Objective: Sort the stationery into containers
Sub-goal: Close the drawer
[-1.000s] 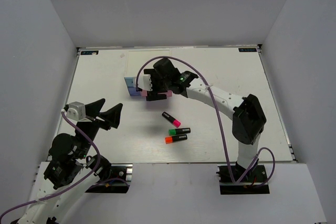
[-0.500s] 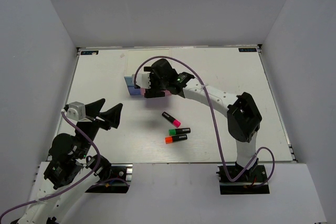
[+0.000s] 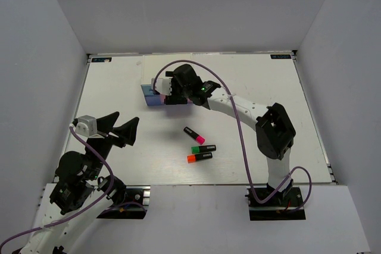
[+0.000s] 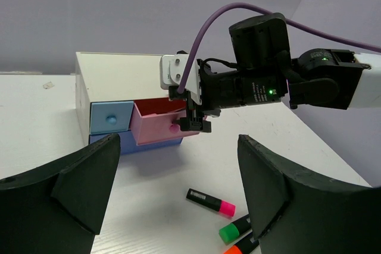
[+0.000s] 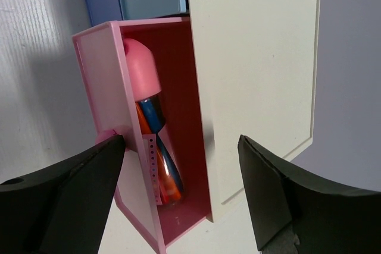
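Drawer [image 5: 102, 87] pink outside, dark red inside, open.

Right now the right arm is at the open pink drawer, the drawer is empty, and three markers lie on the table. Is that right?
Not empty: the right wrist view shows a pink-capped item lying inside the pink drawer. The rest stands: the right gripper is at the open drawer and three markers lie on the table.

No text can be read. On the table [image 3: 309, 147] one sticker [image 3: 101, 59] is set at the far edge at 11 o'clock and a second sticker [image 3: 281, 56] at 1 o'clock; their print is too small. White print on the right arm [image 4: 256, 84] is blurred.
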Robot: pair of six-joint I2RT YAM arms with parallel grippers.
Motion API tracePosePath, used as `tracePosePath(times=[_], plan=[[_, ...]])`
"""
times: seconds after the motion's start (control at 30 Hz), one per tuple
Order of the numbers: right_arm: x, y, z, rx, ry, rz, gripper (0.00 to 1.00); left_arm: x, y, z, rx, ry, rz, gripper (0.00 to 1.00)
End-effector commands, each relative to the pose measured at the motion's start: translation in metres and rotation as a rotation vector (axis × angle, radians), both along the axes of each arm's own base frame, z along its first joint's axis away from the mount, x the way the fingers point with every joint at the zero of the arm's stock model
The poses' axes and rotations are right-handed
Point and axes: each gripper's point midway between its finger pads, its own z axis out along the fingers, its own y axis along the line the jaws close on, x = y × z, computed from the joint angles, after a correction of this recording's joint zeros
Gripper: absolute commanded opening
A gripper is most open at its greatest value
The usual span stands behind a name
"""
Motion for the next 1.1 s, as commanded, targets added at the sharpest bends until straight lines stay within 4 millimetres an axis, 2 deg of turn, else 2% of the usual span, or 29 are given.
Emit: tracePosePath(times=[0.0, 0.73, 1.07], plan=[[0.012, 0.007, 0.04, 0.098, -0.075, -0.008, 0.82, 0.002, 0.0, -0.006, 0.02, 0.013, 0.008, 0.89], [0.059, 0.006, 0.045, 0.123, -0.191, -0.15, 0.81, 0.002, 0.0, -0.006, 0.02, 0.013, 0.008, 0.89], [0.068, 0.003, 0.038, 0.12, -0.206, -0.182, 0.81, 0.004, -0.001, -0.007, 0.034, 0.017, 0.01, 0.89]])
